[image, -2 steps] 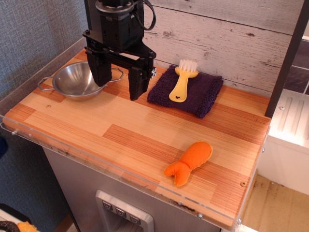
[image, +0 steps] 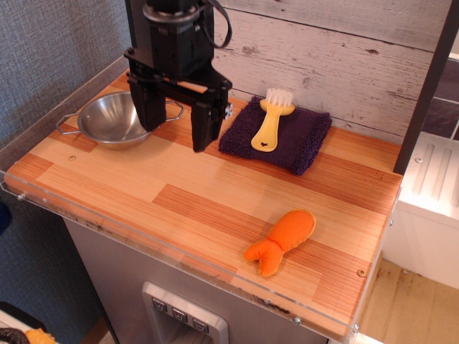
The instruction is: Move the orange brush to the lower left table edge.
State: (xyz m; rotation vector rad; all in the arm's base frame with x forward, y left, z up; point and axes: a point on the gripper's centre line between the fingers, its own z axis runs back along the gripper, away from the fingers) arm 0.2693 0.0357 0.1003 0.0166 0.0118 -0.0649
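The orange brush (image: 270, 125) is lying flat on the dark purple cloth (image: 277, 135) at the back of the table (image: 179, 193), bristles toward the wall, handle end pointing at me. My gripper (image: 176, 135) hangs just left of the cloth with fingers spread wide, holding nothing, not touching the brush. My main worry: the brush is thin and sits on soft fabric, so a low pinch could snag the cloth and drag it along; a high one probably slips off the flat handle. Second risk: the steel bowl (image: 113, 119) is right beside the gripper's other finger, so a sloppy swing toward the lower left edge could clip it. The bowl looks empty. The orange plush toy (image: 281, 241) near the front right is a lookalike, so I'm ignoring it.
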